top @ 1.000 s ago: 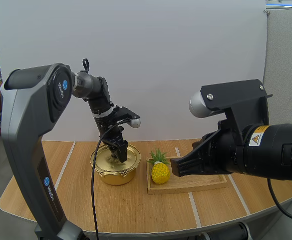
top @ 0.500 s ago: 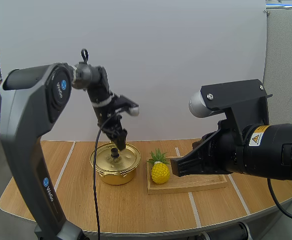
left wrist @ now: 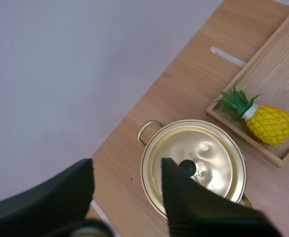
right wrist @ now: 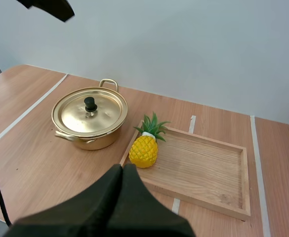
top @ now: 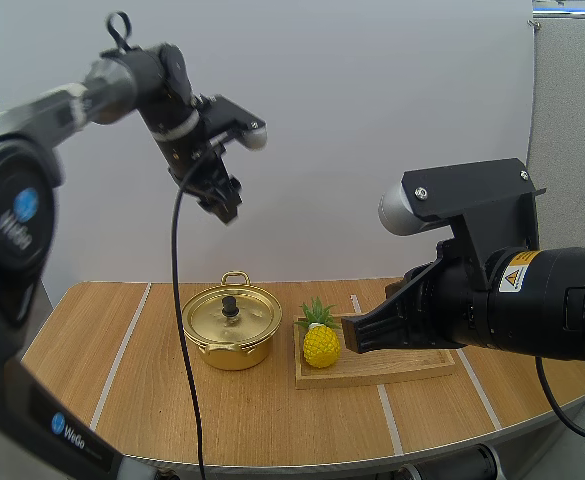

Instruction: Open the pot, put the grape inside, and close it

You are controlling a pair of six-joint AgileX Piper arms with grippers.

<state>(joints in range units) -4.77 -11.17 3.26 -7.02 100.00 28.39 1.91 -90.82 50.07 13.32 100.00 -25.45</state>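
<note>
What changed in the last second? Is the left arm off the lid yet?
The left gripper has come off the lid's knob and risen high above the pot, jaws open and empty. The lid stays on the pot. The right gripper, pineapple and wooden tray have not moved.

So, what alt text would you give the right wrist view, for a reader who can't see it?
A gold pot with its lid on stands on a wooden table, beside a toy pineapple lying at one end of a wooden tray. The right arm's black jaws, shut together, hover on the near side of the tray.
</note>
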